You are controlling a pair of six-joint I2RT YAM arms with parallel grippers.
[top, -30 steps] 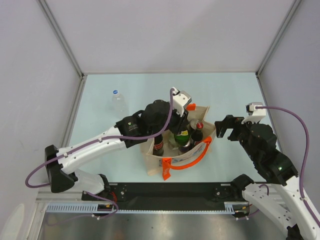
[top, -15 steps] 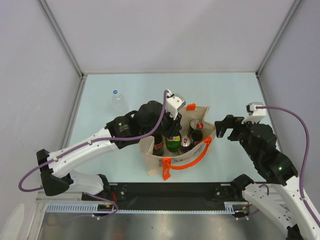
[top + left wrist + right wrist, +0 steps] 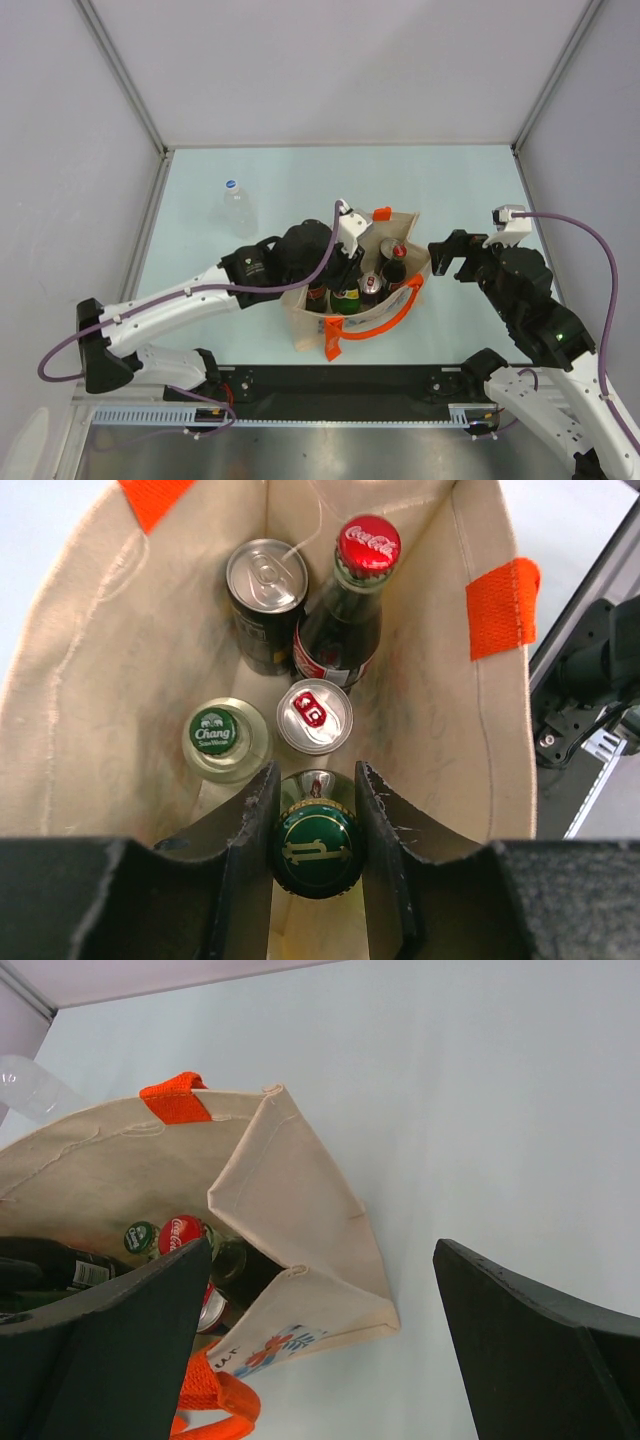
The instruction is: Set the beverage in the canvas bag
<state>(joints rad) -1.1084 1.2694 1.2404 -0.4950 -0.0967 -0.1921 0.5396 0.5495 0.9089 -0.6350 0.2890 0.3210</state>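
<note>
Left wrist view: left tool (image 3: 315, 776) clamped on green-capped bottle (image 3: 316, 848) neck, down inside canvas bag (image 3: 100, 680). Likely glass: heavy, slick, so the neck hold suits. Right tool (image 3: 320, 1250) apart.

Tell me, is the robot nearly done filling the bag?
Done: a black can, a red-tabbed can, a red-capped cola bottle and a pale Chang bottle stand inside the beige canvas bag with orange handles. In hand: the left gripper is shut on a dark green-capped bottle, down inside the bag. Left: letting go, then maybe the clear plastic bottle on the table.
</note>
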